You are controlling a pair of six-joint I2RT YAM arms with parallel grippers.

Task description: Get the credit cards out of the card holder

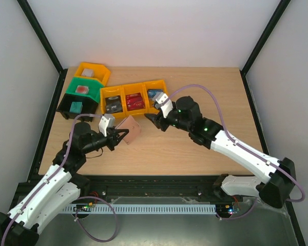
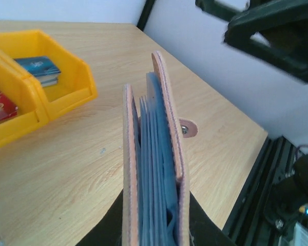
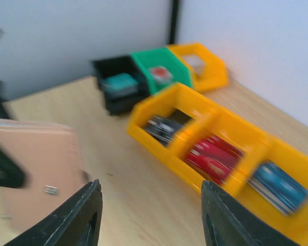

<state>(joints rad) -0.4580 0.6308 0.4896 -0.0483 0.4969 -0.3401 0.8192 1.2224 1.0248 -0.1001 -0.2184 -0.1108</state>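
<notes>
1. Presently, the left gripper is clamped shut on the holder at its near end. The holder stands on edge and runs straight out from those jaws, its mouth slightly spread.
2. The right gripper is spread wide and holds nothing.
3. Key relation: the holder lies left of the right jaws, near but apart, with its broad face turned toward them (the snap tab is on that side). The right arm is the free one, so in my judgement the pull falls to it.
4. Inside the holder only blue sleeves show; whether any cards sit in them cannot be told.
5. Ahead of the right jaws is a row of three yellow bins, holding dark cards, red cards and blue cards in turn.
6. Further off are a black bin with a teal item, a green bin with a red-and-white item, and a lone yellow bin whose contents are unclear.
</notes>
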